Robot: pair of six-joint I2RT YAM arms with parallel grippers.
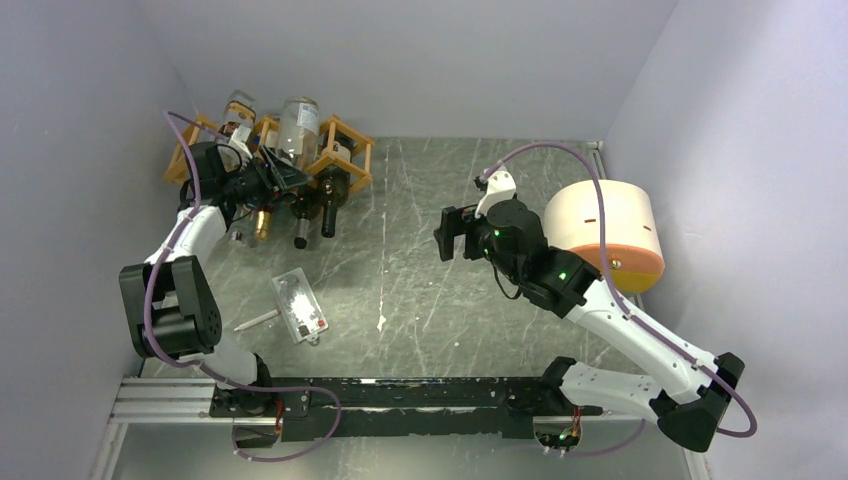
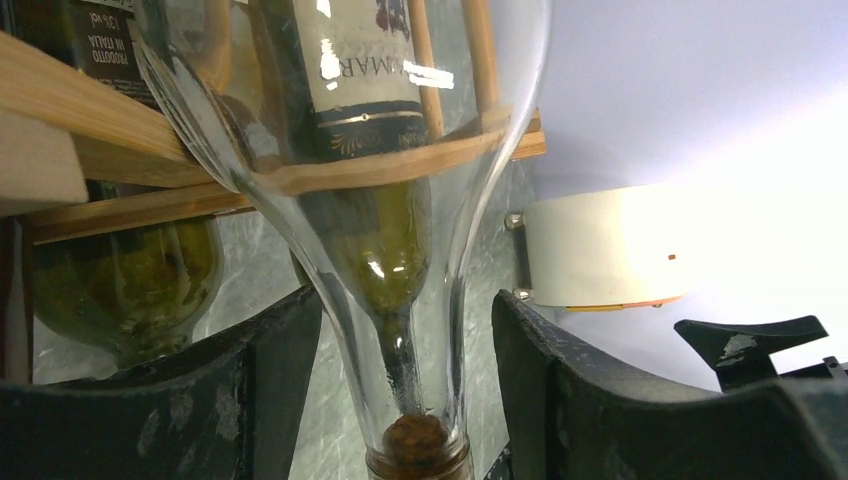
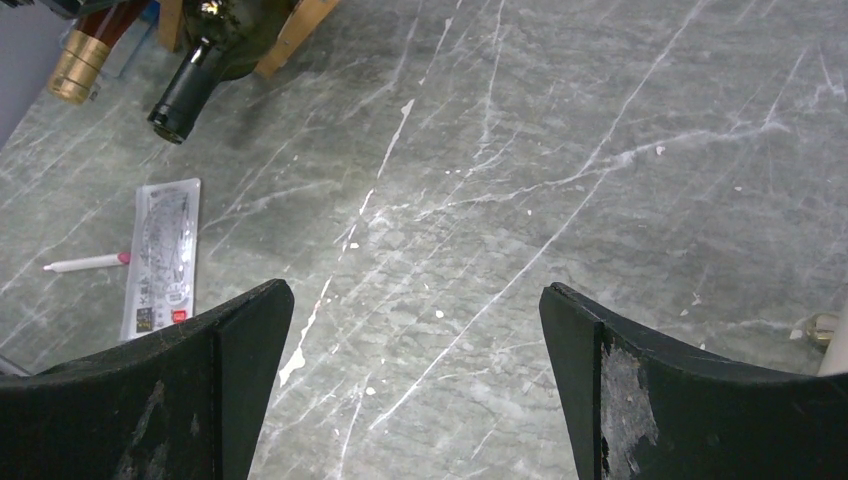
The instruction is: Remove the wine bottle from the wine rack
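The orange-brown wooden wine rack (image 1: 345,150) stands at the table's back left with several bottles in its cells. A clear wine bottle (image 1: 298,125) lies in an upper cell, neck pointing toward me. In the left wrist view its neck (image 2: 410,330) with a brown cork (image 2: 418,440) runs between my left gripper's fingers (image 2: 270,380). My left gripper (image 2: 405,300) is open, with a gap on each side of the glass. My right gripper (image 1: 455,235) hangs open over bare table at mid-right, holding nothing.
Dark bottles (image 1: 330,205) and a gold-capped one (image 1: 263,222) stick out of the rack's lower cells. A flat clear packet (image 1: 300,305) and a white pen (image 1: 258,320) lie at front left. A white-and-orange cylinder (image 1: 605,235) stands at right. Walls close in on three sides.
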